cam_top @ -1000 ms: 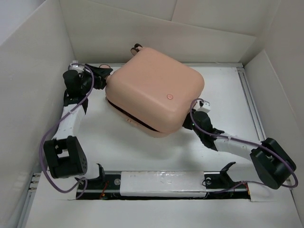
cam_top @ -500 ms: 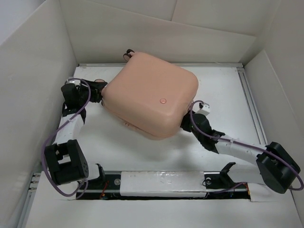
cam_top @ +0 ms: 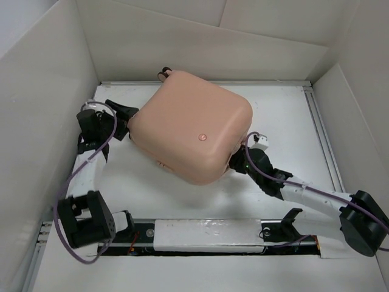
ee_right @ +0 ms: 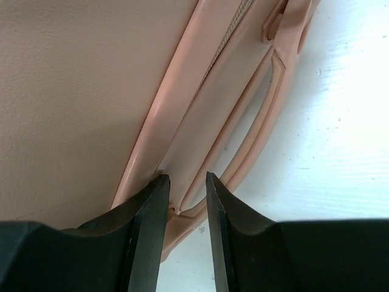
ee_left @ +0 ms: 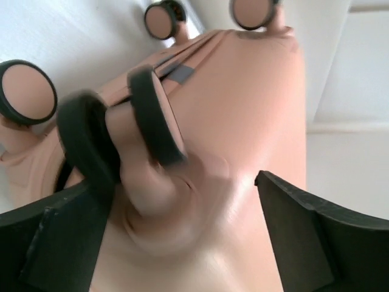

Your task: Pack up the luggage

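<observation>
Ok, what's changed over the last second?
The luggage slid left, and the dark gap between its shells closed. The left gripper opened wide by the wheels. The right gripper parted slightly at the seam. Both stay beside the luggage.

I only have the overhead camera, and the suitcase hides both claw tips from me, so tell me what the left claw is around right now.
Observer: The left claw is wide open, with one finger on each side of a twin caster wheel on the peach suitcase.
Operator: And the right claw?
Observer: The right claw is open by only a narrow gap. Its tips are at the suitcase's side seam, where the carry handle ends.
Operator: Is it holding that handle?
Observer: I cannot tell. The handle's end lies right at the gap between the tips, and the rest runs away beyond them.
</observation>
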Available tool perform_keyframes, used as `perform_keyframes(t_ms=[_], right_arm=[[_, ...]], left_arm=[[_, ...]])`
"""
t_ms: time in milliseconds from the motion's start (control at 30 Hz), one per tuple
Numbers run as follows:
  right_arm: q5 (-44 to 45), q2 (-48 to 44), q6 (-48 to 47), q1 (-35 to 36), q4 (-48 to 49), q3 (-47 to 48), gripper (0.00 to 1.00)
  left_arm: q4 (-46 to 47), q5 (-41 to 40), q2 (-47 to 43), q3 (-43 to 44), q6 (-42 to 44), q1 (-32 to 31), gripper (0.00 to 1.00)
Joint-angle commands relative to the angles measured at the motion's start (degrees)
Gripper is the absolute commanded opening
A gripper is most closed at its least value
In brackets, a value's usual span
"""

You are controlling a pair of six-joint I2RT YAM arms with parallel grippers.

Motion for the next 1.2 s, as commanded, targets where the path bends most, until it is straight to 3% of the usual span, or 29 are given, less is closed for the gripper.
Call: perform_keyframes(t_ms=[0,33,300,400,433,467,533,567,633,733,767,800,833,1000,1100,1167], right_arm=[[-1.82,-1.96,-0.33,1.62,4.94,3.01,0.43],[-1.82,-1.96,-0.33,0.93,4.32,3.01,0.44],[1.25,-8.80,-4.72,-0.13,-5.08,6.87,0.48],[1.96,-12.67,-7.44,-1.44,-9.56,8.28,0.42],[2.65,-13.55,-8.32,-2.06,-10.44,8.28,0.38],[2.66,-14.69,-9.28,-3.02,-11.23,8.89,0.28],[1.70,-14.70,-13.94,-6.97,-11.77,9.51,0.13],[1.69,-14.01,-15.43,-8.47,-12.38,10.04,0.00],[-1.19,-12.51,-20.62,-12.59,-12.39,10.83,0.00],[-5.32,-8.56,-26.32,-17.25,-9.41,11.36,0.00],[-9.43,-7.51,-27.30,-18.23,-8.70,11.36,0.03],[-11.56,-5.41,-28.79,-19.11,-6.95,11.36,0.16],[-12.97,-4.52,-30.89,-19.73,-6.41,11.36,0.20],[-19.39,-1.79,-34.08,-22.81,-0.44,9.35,0.30],[-22.02,-0.12,-35.39,-23.33,2.55,8.72,0.43],[-22.04,1.89,-35.93,-23.34,3.87,8.72,0.44]], left_arm=[[-6.82,-3.90,-12.19,5.92,8.44,-0.90,0.97],[-7.79,-7.84,-14.30,6.62,8.45,-0.90,1.00],[-13.67,-15.69,-29.24,6.55,10.81,-2.13,1.00],[-14.21,-12.99,-38.64,-0.99,12.76,-3.36,0.65],[-14.73,-11.32,-41.01,-3.54,12.76,-3.36,0.53],[-15.52,-9.65,-45.39,-6.17,12.76,-3.36,0.34],[-16.85,-4.21,-49.54,-15.75,12.15,-3.36,0.24],[-17.63,-2.71,-53.83,-18.83,12.14,-3.36,0.22],[-20.34,-0.67,-58.16,-26.11,12.14,-3.36,0.22],[-21.05,3.20,-65.11,-28.09,9.86,-3.36,0.26],[-24.11,2.33,-65.73,-27.30,10.64,-3.36,0.29],[-24.67,3.01,-65.74,-27.29,11.17,-3.36,0.30],[-24.67,4.33,-65.74,-27.29,11.17,-3.36,0.32],[-21.43,5.57,-65.74,-32.56,9.16,-3.36,0.34],[-17.22,6.27,-61.44,-34.05,9.15,-3.36,0.38],[-14.66,5.23,-58.81,-33.54,9.15,-3.36,0.38]])
